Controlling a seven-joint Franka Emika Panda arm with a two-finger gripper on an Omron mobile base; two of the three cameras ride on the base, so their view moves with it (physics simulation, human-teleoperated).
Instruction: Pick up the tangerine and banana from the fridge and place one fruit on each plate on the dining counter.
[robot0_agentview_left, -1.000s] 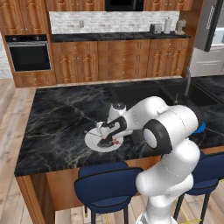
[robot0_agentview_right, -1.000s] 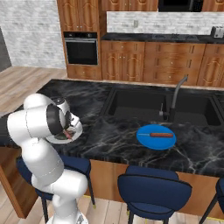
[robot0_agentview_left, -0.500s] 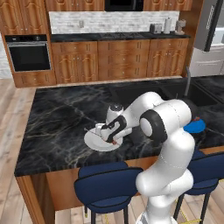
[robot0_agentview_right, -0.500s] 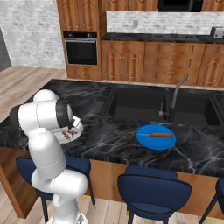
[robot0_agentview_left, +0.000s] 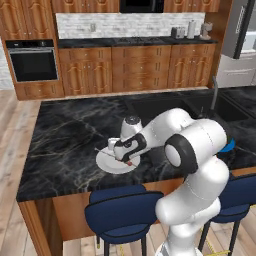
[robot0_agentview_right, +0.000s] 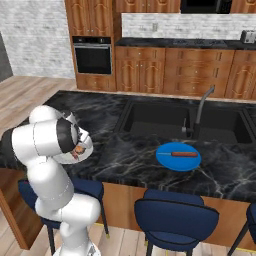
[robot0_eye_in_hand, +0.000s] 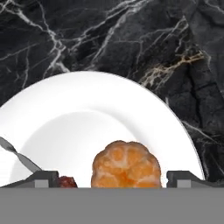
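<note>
Tangerine (robot0_eye_in_hand: 126, 164) sits on the white plate (robot0_eye_in_hand: 87, 113), seen in the hand view right between the two dark finger tips, which stand wide apart, one off to each side of the fruit with bare plate showing in the gaps. So the claw (robot0_eye_in_hand: 114, 178) is spread wide and has hold of nothing; the fruit rests on the plate on its own. A small reddish streak (robot0_eye_in_hand: 66, 180) lies just beside the tangerine on the plate.

From the left base view the claw (robot0_agentview_left: 126, 156) hangs low over the white plate (robot0_agentview_left: 107, 162), near the front edge of the black marble desk (robot0_agentview_left: 65, 145), with the arm folded down over it. In the right base view the arm's bulk hides most of that plate, and a bit of orange shows at the hand.

Further along the desk, past the sink (robot0_agentview_right: 185, 120) and tap (robot0_agentview_right: 200, 107), the blue plate (robot0_agentview_right: 178, 156) carries a long dark reddish thing, which I judge not to be the banana (robot0_agentview_right: 184, 154), though it is too small to name.

The relation that matters now: the tangerine lies straight ahead of the claw along its approach line, nearer the right finger in the gap and touching neither finger as far as I can tell. It is round, with no long axis to mind. A withdrawal straight back along that line should clear it; any sideways drift could nudge the fruit and roll it off the plate
</note>
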